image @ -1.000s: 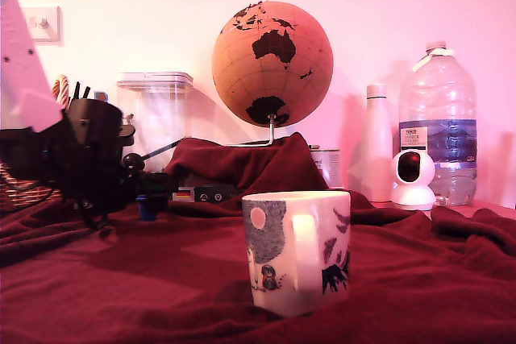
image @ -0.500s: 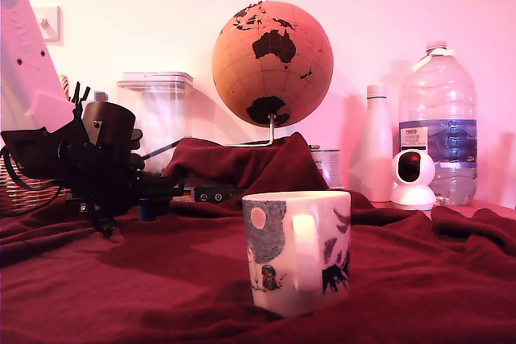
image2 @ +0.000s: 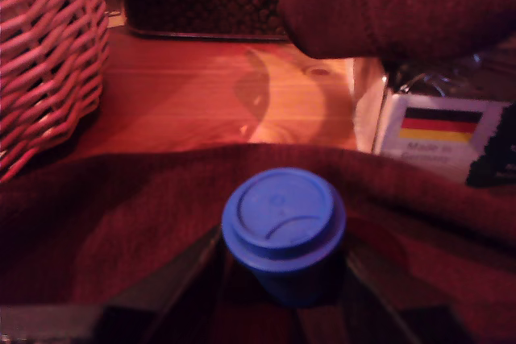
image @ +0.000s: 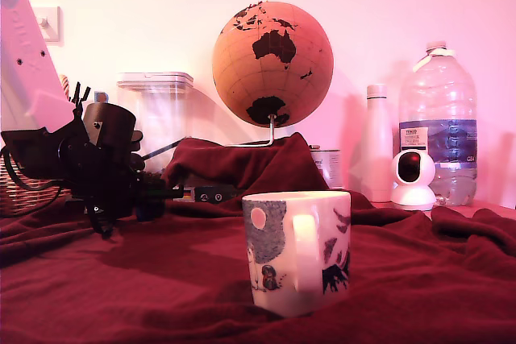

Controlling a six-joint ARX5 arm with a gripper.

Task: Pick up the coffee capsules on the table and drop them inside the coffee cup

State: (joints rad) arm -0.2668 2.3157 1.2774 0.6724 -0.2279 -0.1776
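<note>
My arm reaches in low from the exterior view's left, wrist roughly level, jaws [image2: 282,300] spread apart with dark fingers [image2: 165,283] on both sides.

Blue capsule [image2: 283,227] upright on red cloth [image2: 121,223], dark pincer [image2: 282,296] fingers flanking it, wicker basket [image2: 44,54] beyond

Exterior low, table-level, facing wall; wrist close above cloth [image2: 121,215]

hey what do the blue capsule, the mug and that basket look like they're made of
The blue capsule looks like matte moulded plastic, its flat face showing pressed rings. The mug looks like glazed white ceramic with a printed scene, its handle glossy. The basket is woven, probably wicker or rattan, judging by its interlaced strands.
</note>
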